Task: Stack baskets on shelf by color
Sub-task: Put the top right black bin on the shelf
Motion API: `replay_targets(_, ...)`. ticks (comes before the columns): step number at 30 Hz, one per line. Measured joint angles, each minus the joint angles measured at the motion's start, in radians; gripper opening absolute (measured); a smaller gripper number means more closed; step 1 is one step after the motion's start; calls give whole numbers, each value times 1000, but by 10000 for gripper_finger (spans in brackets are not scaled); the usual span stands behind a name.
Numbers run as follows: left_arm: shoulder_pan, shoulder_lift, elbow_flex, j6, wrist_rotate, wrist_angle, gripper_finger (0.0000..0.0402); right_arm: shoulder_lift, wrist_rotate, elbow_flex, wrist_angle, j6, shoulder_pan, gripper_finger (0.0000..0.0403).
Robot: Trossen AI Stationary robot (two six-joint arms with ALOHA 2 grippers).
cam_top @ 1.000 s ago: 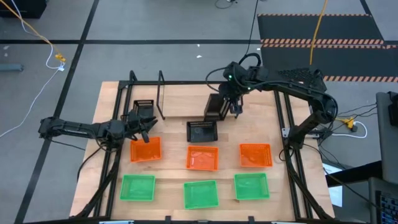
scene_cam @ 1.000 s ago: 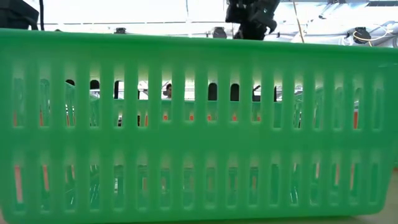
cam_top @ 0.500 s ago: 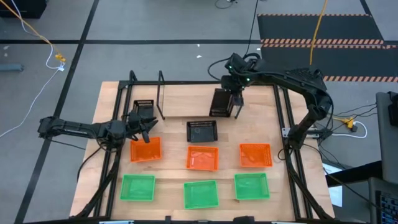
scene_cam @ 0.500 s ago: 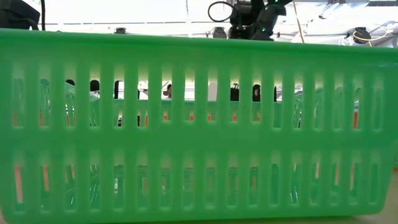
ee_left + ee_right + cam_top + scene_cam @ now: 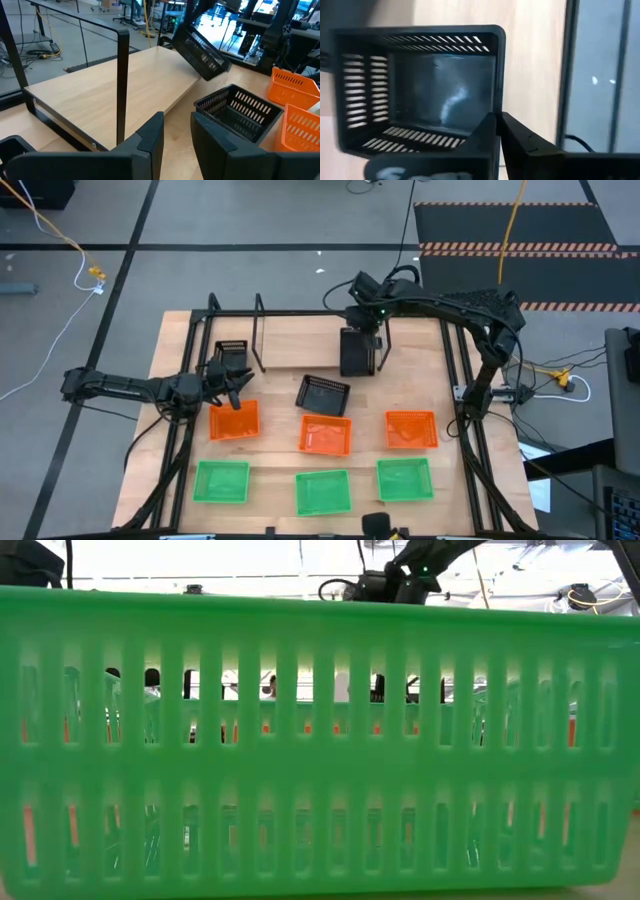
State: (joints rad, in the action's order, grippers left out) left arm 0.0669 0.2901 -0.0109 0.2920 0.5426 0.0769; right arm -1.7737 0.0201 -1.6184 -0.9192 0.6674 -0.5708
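My right gripper (image 5: 366, 322) (image 5: 498, 119) is over the shelf's (image 5: 300, 345) right end, shut on a black basket (image 5: 358, 355) (image 5: 200, 50) that is tipped in the air. A second black basket (image 5: 324, 394) (image 5: 239, 112) sits askew on the table in front of the shelf. The third (image 5: 232, 350) lies by the shelf's left end. My left gripper (image 5: 228, 377) (image 5: 177, 134) is open, near the table's left side, just in front of that third basket. Three orange baskets (image 5: 326, 433) form a row, with three green ones (image 5: 323, 492) nearer. My right gripper pinches the black basket by a side wall's rim near a corner (image 5: 496, 107). One finger (image 5: 485, 132) looks to be inside and the other outside. The fingers come from above. The basket is lifted clear and tilted steeply, hanging below them with its open side toward the wrist camera.
Thin black hoop uprights (image 5: 258, 330) (image 5: 122, 85) stand on the shelf's left part. A black frame runs along the table's sides (image 5: 462, 380). A green basket (image 5: 320, 740) fills the low view, with my right arm (image 5: 400, 582) above its rim.
My right arm has shifted its wrist slightly and turned. The held black basket has shifted slightly right over the shelf's end and shows a different tilt. The black basket on the table has turned askew from its squared position.
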Motion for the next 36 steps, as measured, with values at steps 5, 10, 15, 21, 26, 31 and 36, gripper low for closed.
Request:
replay_targets(5, 0, 0, 0, 0, 0, -4, 97, -2, -212, -1, 52, -28, 4, 56)
replay_targets(10, 0, 0, 0, 0, 0, -8, 97, 72, -279, 0, 96, -58, 15, 92)
replay_targets(15, 0, 0, 0, 2, 0, -9, 97, 164, -78, -1, 116, -177, 43, 111)
replay_targets(21, 0, 0, 0, 8, 0, -11, 97, 206, 109, 98, 97, -401, 139, 113)
replay_targets(26, 0, 0, 0, 10, 0, -11, 97, 211, -43, 220, 131, -386, 209, 114)
replay_targets(31, 0, 0, 0, 2, 0, -10, 97, 210, -35, 332, 234, -393, 220, 114)
replay_targets(36, 0, 0, 0, -12, 5, -8, 97, 209, -8, 418, 327, -396, 219, 114)
